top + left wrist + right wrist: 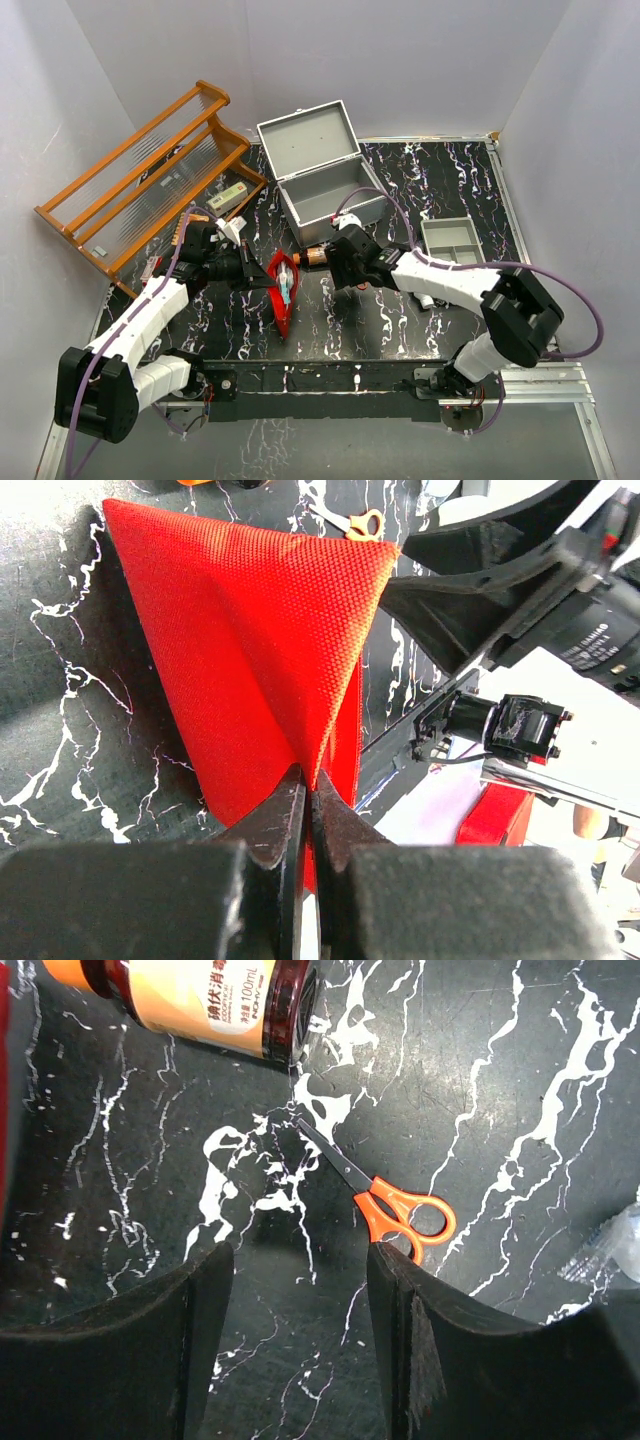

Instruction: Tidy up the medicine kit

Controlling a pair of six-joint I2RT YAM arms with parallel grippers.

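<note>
The medicine kit [322, 196] is a grey metal box standing open at the back centre, with its lid [308, 134] tipped back. My left gripper [262, 274] is shut on the edge of the red fabric pouch [283, 291]. In the left wrist view the jaws [308, 782] pinch a fold of the pouch [250, 630]. My right gripper [340, 263] is open and empty over the table, just in front of the box. Orange-handled scissors [395, 1205] lie beside its right finger [400, 1290]. A brown medicine bottle [190, 995] lies ahead of it, and also shows in the top view [312, 257].
A wooden rack [150, 175] stands at the back left, with a small box [228, 196] by its foot. A shallow grey divided tray [452, 240] sits at the right. A clear plastic packet [610, 1250] lies right of the scissors. White walls enclose the table.
</note>
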